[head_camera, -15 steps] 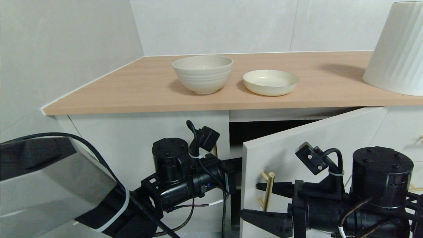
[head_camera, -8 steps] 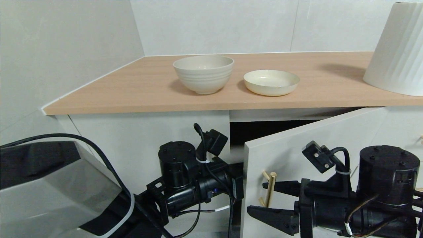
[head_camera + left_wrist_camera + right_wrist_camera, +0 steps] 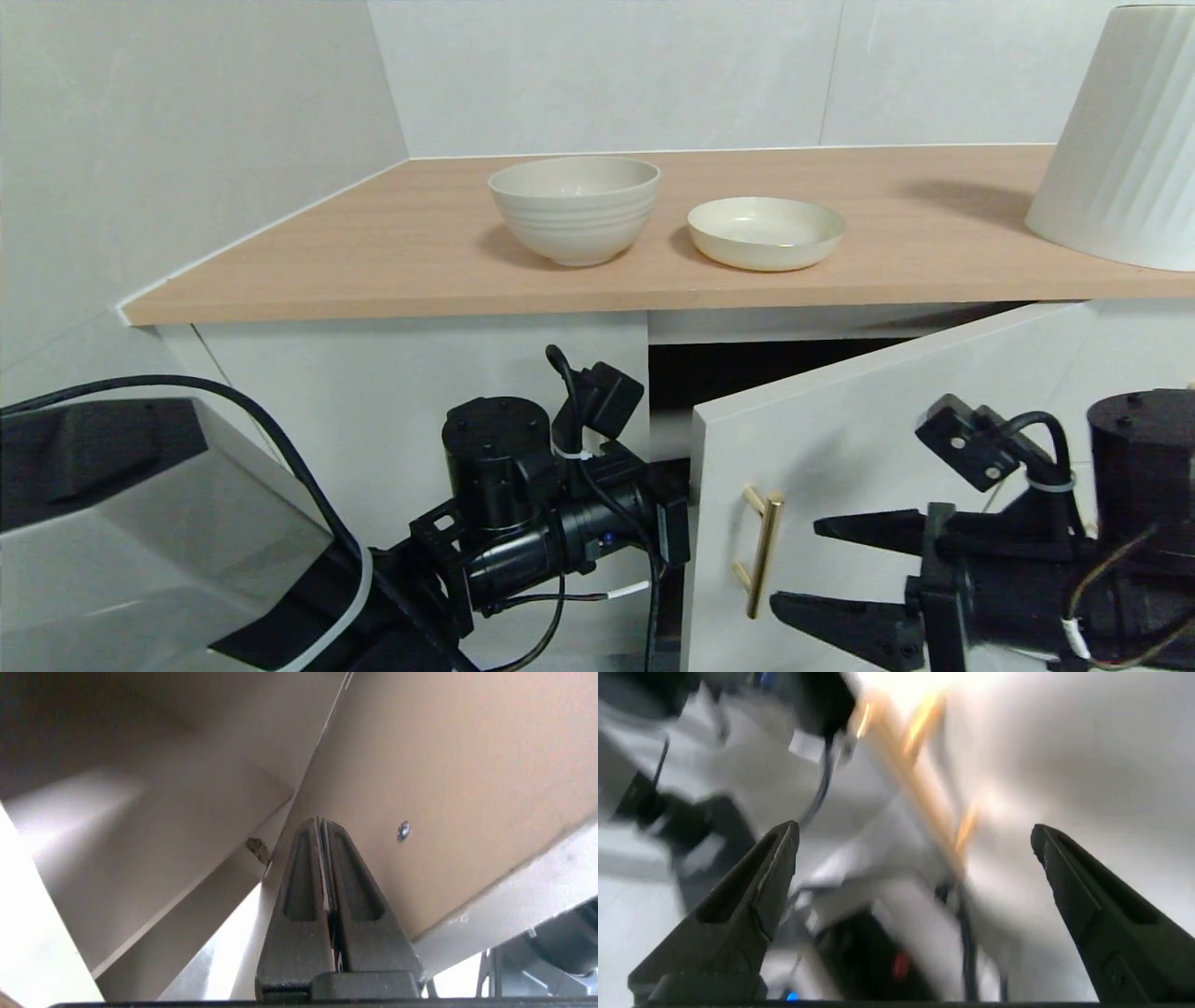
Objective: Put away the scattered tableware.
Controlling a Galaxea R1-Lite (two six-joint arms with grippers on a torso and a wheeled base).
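A cream ribbed bowl (image 3: 574,207) and a shallow cream plate (image 3: 766,231) stand side by side on the wooden countertop (image 3: 373,261). Below them a white cabinet door (image 3: 840,429) with a gold handle (image 3: 764,551) is ajar. My left gripper (image 3: 320,826) is shut with nothing in it. It pokes into the gap behind the door, along the door's inner face (image 3: 448,784). My right gripper (image 3: 801,567) is open, level with the handle and just right of it, clear of it. The handle (image 3: 920,775) shows blurred between its fingers (image 3: 738,915).
A large white pleated lampshade (image 3: 1120,140) stands on the counter's right end. Tiled walls close the corner at the left and back. The cabinet's dark opening (image 3: 747,359) shows above the door's top edge.
My right gripper has drawn back to the right, off the gold handle. The left arm shifted slightly right into the gap, and the door stands a touch wider.
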